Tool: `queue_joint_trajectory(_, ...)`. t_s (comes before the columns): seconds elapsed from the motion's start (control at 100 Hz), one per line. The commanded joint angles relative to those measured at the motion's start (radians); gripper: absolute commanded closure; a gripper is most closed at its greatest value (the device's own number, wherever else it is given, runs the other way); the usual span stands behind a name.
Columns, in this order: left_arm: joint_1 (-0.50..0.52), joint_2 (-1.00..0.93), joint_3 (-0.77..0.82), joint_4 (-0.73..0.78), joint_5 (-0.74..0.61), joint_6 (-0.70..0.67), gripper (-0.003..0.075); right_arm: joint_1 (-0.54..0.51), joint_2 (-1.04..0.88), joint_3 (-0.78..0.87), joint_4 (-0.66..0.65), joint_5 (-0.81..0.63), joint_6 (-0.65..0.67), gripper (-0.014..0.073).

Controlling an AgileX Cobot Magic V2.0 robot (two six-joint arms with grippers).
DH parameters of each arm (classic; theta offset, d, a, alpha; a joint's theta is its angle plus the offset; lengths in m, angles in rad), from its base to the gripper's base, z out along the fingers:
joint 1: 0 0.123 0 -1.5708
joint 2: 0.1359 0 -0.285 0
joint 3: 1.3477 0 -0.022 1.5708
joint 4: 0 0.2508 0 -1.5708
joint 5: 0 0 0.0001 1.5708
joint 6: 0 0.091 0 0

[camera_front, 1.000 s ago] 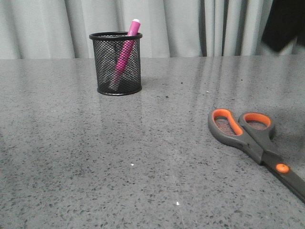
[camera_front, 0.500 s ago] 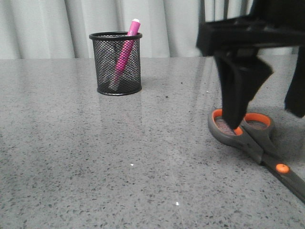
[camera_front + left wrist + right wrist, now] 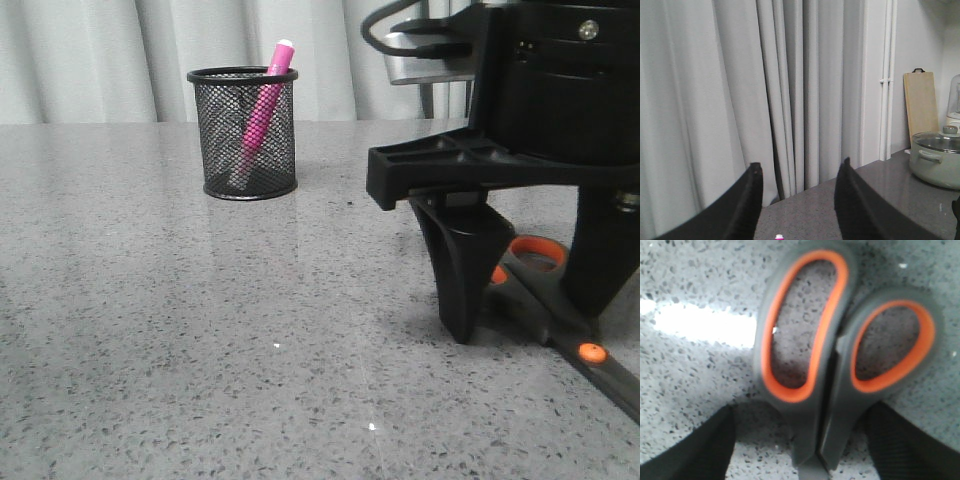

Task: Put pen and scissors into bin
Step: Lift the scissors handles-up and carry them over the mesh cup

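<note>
The right pincer (image 3: 530, 325) stands open astride the scissors (image 3: 560, 320) handles, ready to close; left pincer (image 3: 797, 200) also open.

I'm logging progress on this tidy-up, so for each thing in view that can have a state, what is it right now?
Thick magenta-pink pen: inside the cup, leaning, white tip above the rim.
Round black wire-mesh cup: upright on the table, holding the pen.
Grey-handled, orange-lined scissors: lying flat on the table, closed, not gripped.
Right gripper: open, fingers straddling the scissor handles.
Left gripper: open, empty, raised and facing the curtain.
Pale green lidded pot: lid on.
</note>
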Motion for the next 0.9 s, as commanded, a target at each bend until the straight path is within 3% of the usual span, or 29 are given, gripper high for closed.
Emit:
queue_joint_trajectory(0.0, -0.010, 0.000, -0.027, -0.018, -0.041, -0.004, 0.0416, -0.016, -0.021, -0.028, 0.008, -0.038, -0.001, 0.0211)
queue_joint_trajectory(0.29, -0.010, 0.000, -0.027, -0.018, -0.042, -0.004, 0.0416, -0.020, -0.005, -0.028, 0.006, -0.059, -0.010, 0.0672)
queue_joint_trajectory(0.45, -0.010, 0.000, -0.027, -0.018, -0.042, -0.004, 0.0416, -0.020, -0.036, -0.124, -0.044, -0.082, -0.012, 0.0669)
queue_joint_trajectory(0.59, -0.010, 0.000, -0.027, -0.018, -0.042, -0.004, 0.0416, -0.016, -0.079, -0.309, -0.115, -0.241, -0.012, 0.0669)
queue_joint_trajectory(0.72, -0.010, 0.000, -0.027, -0.020, -0.042, -0.004, 0.0416, -0.016, -0.079, -0.433, -0.198, -0.511, -0.012, 0.0668)
queue_joint_trajectory(0.89, -0.010, 0.000, -0.027, -0.020, -0.042, -0.004, 0.0416, -0.016, -0.031, -0.427, -0.387, -0.956, -0.012, 0.0668)
